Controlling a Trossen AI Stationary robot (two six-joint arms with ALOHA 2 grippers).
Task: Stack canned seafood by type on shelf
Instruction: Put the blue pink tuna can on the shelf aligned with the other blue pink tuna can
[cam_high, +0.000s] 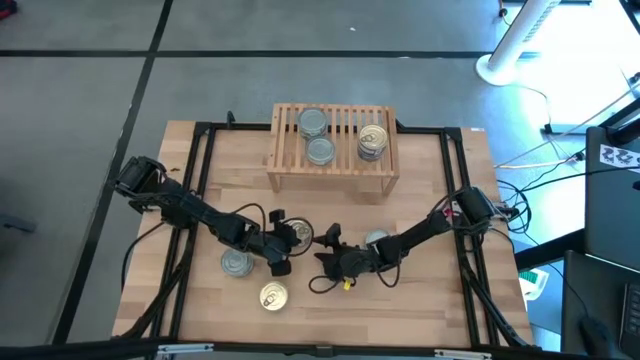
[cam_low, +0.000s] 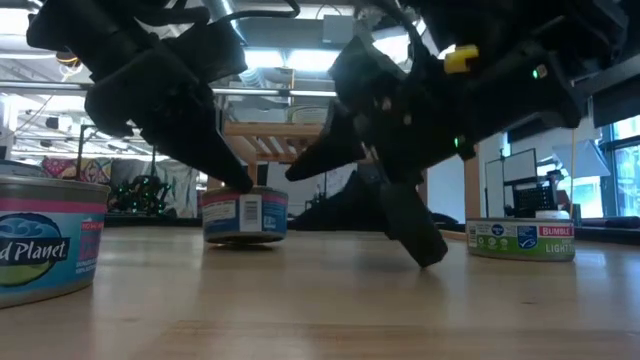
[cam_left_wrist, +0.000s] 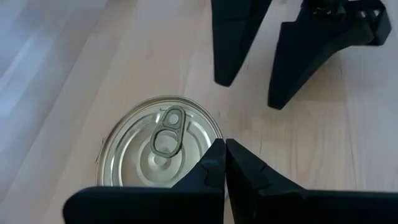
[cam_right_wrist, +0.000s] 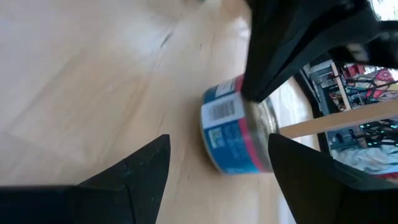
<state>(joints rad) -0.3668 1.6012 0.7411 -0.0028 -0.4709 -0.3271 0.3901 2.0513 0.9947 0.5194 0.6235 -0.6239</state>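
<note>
the wooden table (cam_high: 420, 300) holds a low wooden shelf (cam_high: 332, 170) at its 12 o'clock side. on the shelf's slats sit three tins: two grey-top tins (cam_high: 312, 123) (cam_high: 320, 150) close together, and a gold-top tin (cam_high: 372, 140) at 3 o'clock from them, a little apart.

the left gripper (cam_high: 283, 242) is near the middle of the table. its two fingers (cam_left_wrist: 214, 165) are pressed together, tip to tip, and they pinch nothing. they rest right by the rim of a gold tin with a pull tab (cam_left_wrist: 163, 146). seen from the table top, this tin has a blue and pink label, and the dark finger comes down onto its top edge.

the right gripper (cam_high: 330, 252) is at 3 o'clock from the left one, very near it. its fingers (cam_right_wrist: 134, 174) are spread wide and hold nothing. the tin with the blue label (cam_right_wrist: 239, 124) lies ahead of them, apart from both tips.

another grey-top tin (cam_high: 376, 240) sits just behind the right arm, partly hidden by it. from low down it shows a green and white label (cam_low: 520, 240).

a grey-top tin (cam_high: 236, 263) sits at 8 o'clock from the left gripper, beside that arm. one more gold-top tin (cam_high: 273, 297) sits at 6 o'clock from the left gripper, near the table's front edge, well apart from the shelf.
</note>
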